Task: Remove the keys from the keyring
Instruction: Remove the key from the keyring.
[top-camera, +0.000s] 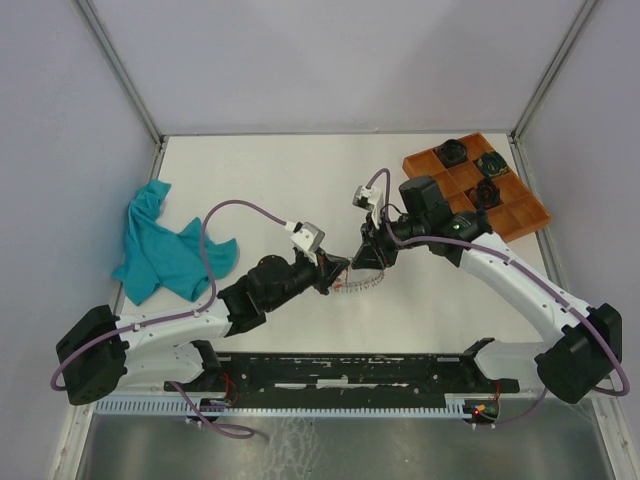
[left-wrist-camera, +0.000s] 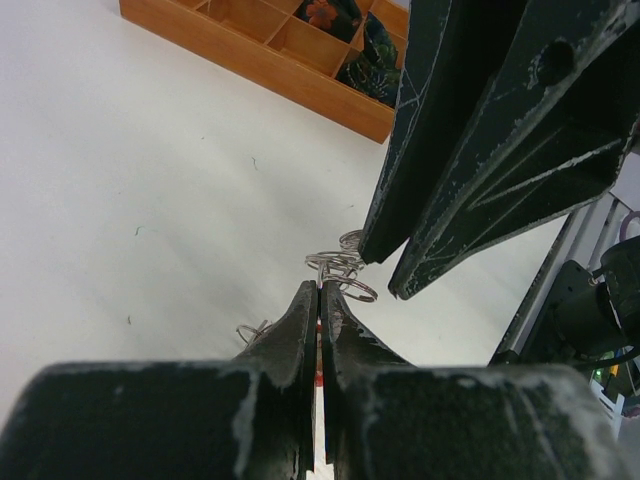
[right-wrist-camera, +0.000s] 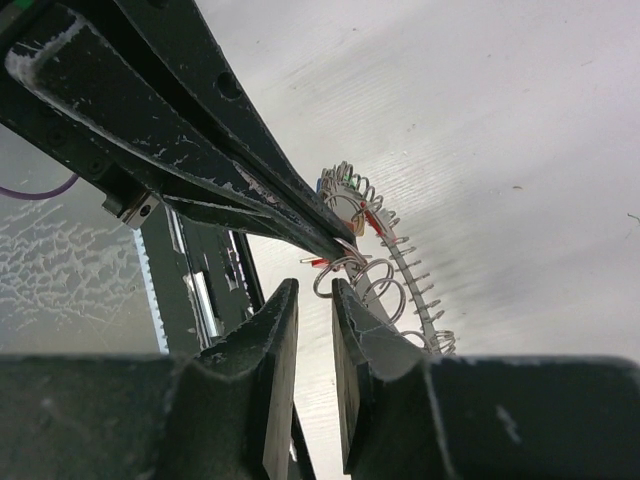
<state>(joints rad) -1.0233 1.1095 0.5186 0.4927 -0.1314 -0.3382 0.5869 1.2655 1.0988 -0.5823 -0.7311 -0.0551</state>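
The keyring (top-camera: 362, 285), a coil of silver wire, is held up above the table between both grippers. My left gripper (top-camera: 335, 268) is shut on one of its wire loops (left-wrist-camera: 340, 265), and a bit of red shows between the jaws. In the right wrist view the keyring (right-wrist-camera: 411, 281) arcs away, with a row of short wire loops and bits of red along it. My right gripper (right-wrist-camera: 313, 290) stands open with a narrow gap. A wire loop touches its right fingertip, and nothing sits between the pads. The left gripper's fingers (right-wrist-camera: 300, 205) reach in just above.
An orange compartment tray (top-camera: 525, 210) with dark objects sits at the back right, also seen in the left wrist view (left-wrist-camera: 250, 65). A teal cloth (top-camera: 160, 245) lies crumpled at the left. The two grippers' fingertips are almost touching over the ring.
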